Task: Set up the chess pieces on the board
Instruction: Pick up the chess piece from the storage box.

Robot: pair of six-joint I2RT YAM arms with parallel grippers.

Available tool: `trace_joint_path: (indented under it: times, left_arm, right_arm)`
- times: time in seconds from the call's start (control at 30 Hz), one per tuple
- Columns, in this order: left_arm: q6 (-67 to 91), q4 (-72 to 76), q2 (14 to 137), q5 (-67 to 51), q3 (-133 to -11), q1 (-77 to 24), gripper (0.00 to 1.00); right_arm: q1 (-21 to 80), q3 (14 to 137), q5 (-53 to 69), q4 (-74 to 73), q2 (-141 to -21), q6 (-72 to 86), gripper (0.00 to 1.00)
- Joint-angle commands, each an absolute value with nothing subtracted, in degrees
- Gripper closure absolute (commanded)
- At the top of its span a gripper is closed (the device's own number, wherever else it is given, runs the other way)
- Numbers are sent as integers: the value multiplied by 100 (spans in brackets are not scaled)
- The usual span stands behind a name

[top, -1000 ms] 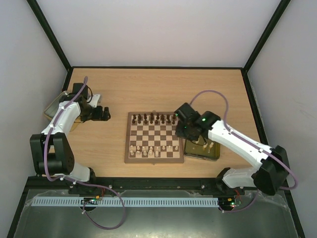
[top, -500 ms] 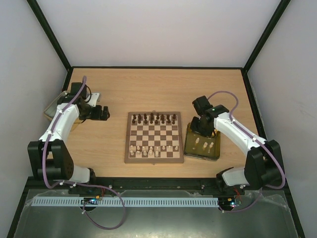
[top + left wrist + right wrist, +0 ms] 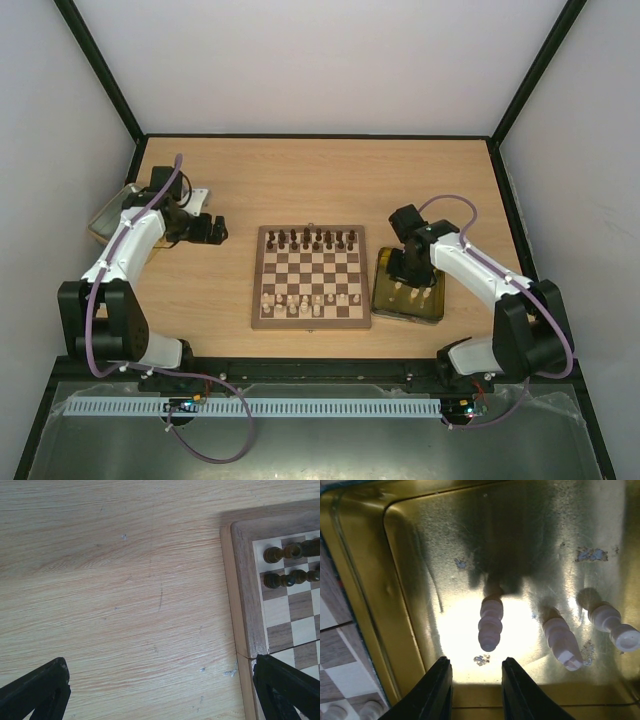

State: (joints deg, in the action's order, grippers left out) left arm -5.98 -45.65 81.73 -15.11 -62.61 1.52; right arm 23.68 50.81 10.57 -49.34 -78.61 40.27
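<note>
The counter (image 3: 300, 180) carries the board (image 3: 311, 277) at its middle, with a tray (image 3: 380, 296) just right of it. The right end effector (image 3: 472, 666) hangs over the tray, narrowly apart and empty. The left end effector (image 3: 159, 662) gapes wide left of the board. Dark pieces (image 3: 312, 238) line the far rows. Cream pieces (image 3: 305, 299) stand on the near rows, and others lie in the tray.

No lettering, number, label or brand can be read on the board (image 3: 311, 272) or anywhere else.

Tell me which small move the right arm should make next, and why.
Probably lower the right pincer onto the leftmost pale cream chess piece in the shallow golden metal tray: its fingers stand apart, empty, and that piece is straight ahead of their gap.
</note>
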Motion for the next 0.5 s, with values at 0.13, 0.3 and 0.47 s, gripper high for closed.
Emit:
trace_joint_path:
  times: [0.13, 0.3, 0.47]
  left_arm:
    - [-576, -4608, 8159, -1731, -6267, 136, 1]
    - [-580, -4597, 8210, -1786, -6279, 115, 0]
    - [-574, -4579, 8257, -1823, -6273, 73, 1]
  right_arm:
    - [2320, 4889, 1019, -4723, -8015, 3972, 74]
    - [2312, 4915, 930, -4581, -8257, 3953, 74]
    - [2270, 5010, 847, -4486, -8472, 3956, 75]
